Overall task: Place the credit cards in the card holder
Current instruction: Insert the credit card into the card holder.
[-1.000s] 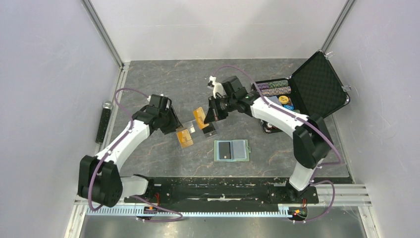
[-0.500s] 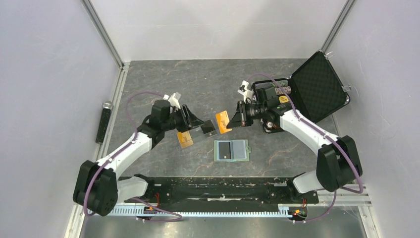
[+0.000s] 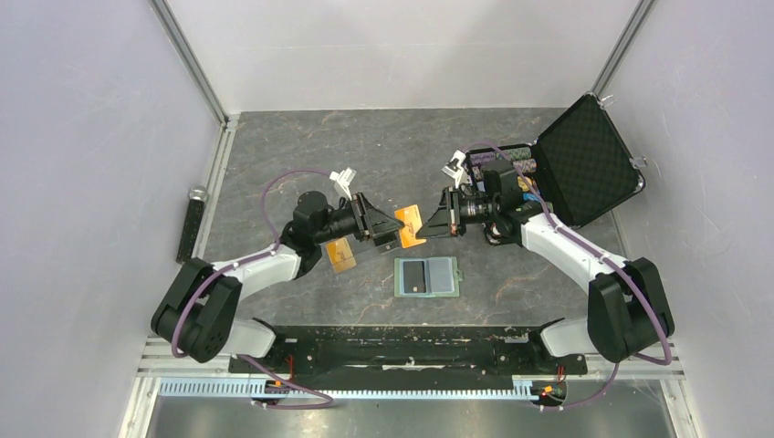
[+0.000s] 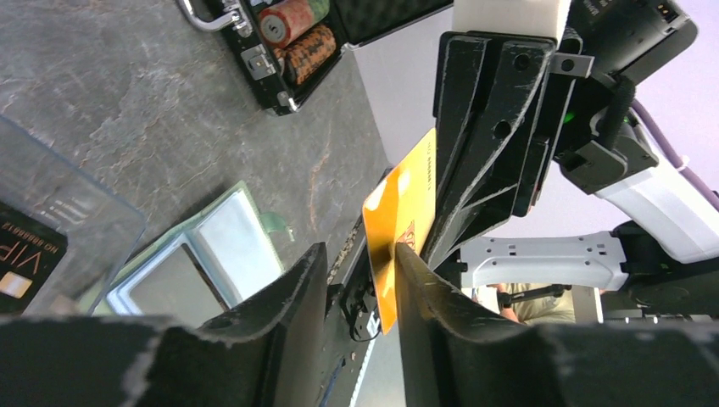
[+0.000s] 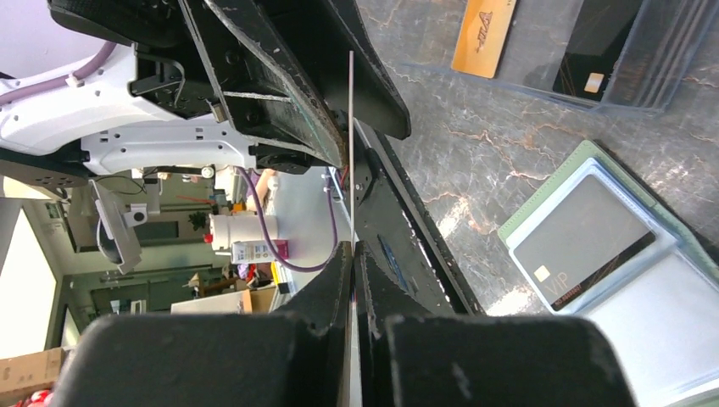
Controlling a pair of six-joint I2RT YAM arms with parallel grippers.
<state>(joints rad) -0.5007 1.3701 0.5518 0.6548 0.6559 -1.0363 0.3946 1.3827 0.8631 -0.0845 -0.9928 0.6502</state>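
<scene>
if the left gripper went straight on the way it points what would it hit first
Probably the orange card, pinched on edge in the right gripper; it faces the gap between the open fingers of the left gripper. Depth is unclear.

Both arms are stretched inward, tools faced tip to tip. Left tool (image 3: pixel 385 227) jaws are parted; right tool (image 3: pixel 429 223) jaws are clamped closed.
</scene>
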